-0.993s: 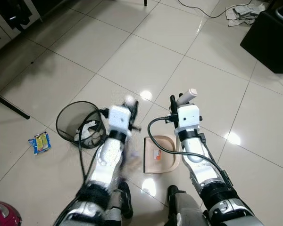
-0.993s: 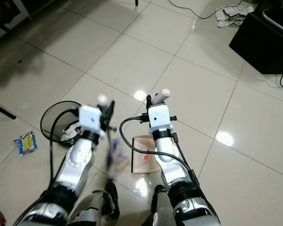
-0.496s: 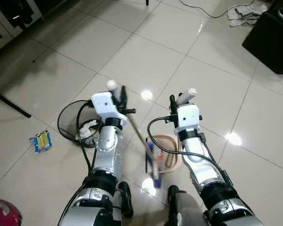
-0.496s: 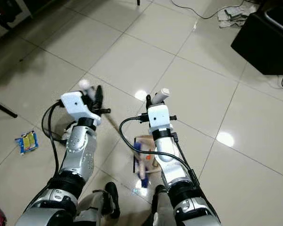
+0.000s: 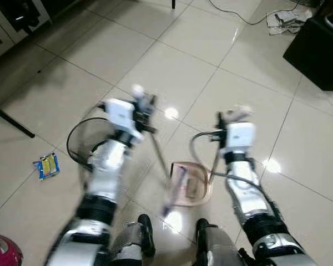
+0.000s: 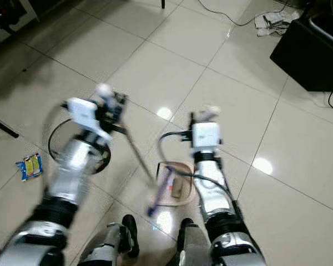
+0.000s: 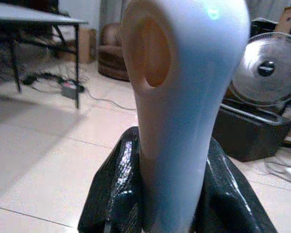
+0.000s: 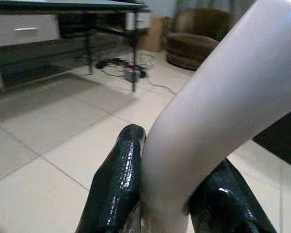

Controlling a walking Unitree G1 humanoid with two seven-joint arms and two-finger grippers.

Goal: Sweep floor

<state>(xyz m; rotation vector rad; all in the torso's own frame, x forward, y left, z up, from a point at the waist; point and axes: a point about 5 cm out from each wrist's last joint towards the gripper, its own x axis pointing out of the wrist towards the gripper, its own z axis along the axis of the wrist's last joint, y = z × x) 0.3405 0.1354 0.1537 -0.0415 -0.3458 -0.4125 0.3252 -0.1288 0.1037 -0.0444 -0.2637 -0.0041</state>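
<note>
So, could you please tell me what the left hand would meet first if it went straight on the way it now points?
Probably the black box under the fan. The left hand, shut on the broom handle, looks out over bare floor tiles first; depth beyond the handle is hard to judge.

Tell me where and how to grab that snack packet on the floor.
Take the snack packet by one of its long edges, coming straight down from above: it lies flat on the tile beside the wire bin, so a gripper should pinch across its narrow width.
</note>
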